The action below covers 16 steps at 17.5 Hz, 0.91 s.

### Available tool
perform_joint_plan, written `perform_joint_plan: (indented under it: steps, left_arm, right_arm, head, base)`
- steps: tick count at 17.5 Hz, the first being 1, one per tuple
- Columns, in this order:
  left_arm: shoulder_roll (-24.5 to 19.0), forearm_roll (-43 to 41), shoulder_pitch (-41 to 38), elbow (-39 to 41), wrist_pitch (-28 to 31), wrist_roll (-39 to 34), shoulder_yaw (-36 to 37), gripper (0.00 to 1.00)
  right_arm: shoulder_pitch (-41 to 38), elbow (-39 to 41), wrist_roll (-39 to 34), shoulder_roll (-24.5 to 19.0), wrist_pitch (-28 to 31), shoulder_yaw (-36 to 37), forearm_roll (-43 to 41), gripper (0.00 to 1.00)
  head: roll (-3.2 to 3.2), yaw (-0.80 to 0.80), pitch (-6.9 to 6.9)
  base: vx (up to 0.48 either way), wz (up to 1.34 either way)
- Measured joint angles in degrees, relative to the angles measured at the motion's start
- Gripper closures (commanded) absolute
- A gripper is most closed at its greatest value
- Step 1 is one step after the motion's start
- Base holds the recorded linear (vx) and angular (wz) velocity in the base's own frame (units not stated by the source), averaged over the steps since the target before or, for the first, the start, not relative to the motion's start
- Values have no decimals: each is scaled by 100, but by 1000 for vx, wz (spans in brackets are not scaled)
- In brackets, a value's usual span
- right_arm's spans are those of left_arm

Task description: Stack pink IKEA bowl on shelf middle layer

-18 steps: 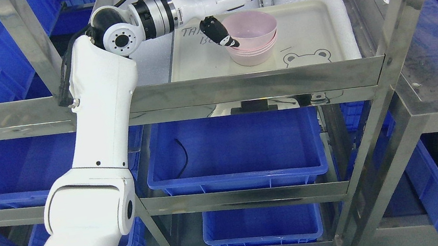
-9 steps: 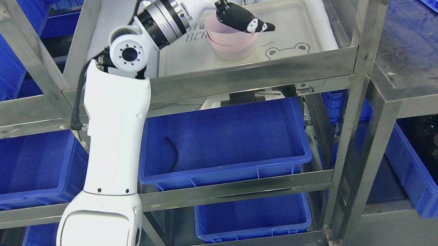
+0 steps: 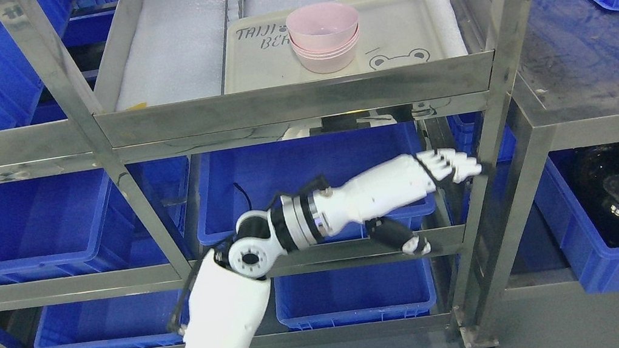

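Tray (image 3: 415, 17) lettering reads "TAIJI BE…", partly hidden by the bowls (image 3: 324, 36) stacked at its middle, on the shelf (image 3: 299, 102). Left hand (image 3: 409, 183) hangs below, fingers outstretched, empty, before a bin (image 3: 260, 172).

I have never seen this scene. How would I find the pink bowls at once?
Look at the steel shelf, at its foam-lined level near the top of the picture. A cream tray with a bear drawing lies there, and the pink bowls stand nested in one stack on it. They are the only pink things; all the bins around are blue.
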<state>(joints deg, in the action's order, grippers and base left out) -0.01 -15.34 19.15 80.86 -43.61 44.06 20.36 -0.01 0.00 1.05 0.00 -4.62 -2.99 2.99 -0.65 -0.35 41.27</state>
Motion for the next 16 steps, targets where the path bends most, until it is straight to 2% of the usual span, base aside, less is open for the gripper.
perform_joint_plan:
  steps: [3, 5, 7, 9, 12, 16]
  left_arm:
    - [0, 70, -869, -20, -102, -89, -238, 0]
    - [0, 209, -1208, -169, -126, -535, -488, 1]
    - [0, 365, -1430, -336, -53, -1331, -749, 0]
    - [1, 474, -1585, -460, 398, -2113, -978, 0]
    - [1, 692, -1765, -521, 1695, -3176, -1321, 0]
    - [1, 929, -1844, -334, 2653, -3805, -1551, 0]
  right_arm:
    - [1, 0, -1, 0, 0, 0, 0, 0]
    - [1, 0, -1, 0, 0, 0, 0, 0]
    - [2, 0, -1, 0, 0, 0, 0, 0]
    - [1, 0, -1, 0, 0, 0, 0, 0]
    - [1, 0, -1, 0, 0, 0, 0, 0]
    - [1, 0, -1, 0, 0, 0, 0, 0]
  head:
    - [0, 0, -1]
    - [0, 0, -1]
    - [0, 0, -1]
    - [0, 0, -1]
    - [0, 0, -1]
    - [0, 0, -1]
  base:
    - [-31, -1]
    - [-8, 0]
    - [0, 0]
    - [0, 0]
    - [0, 0]
    - [0, 0]
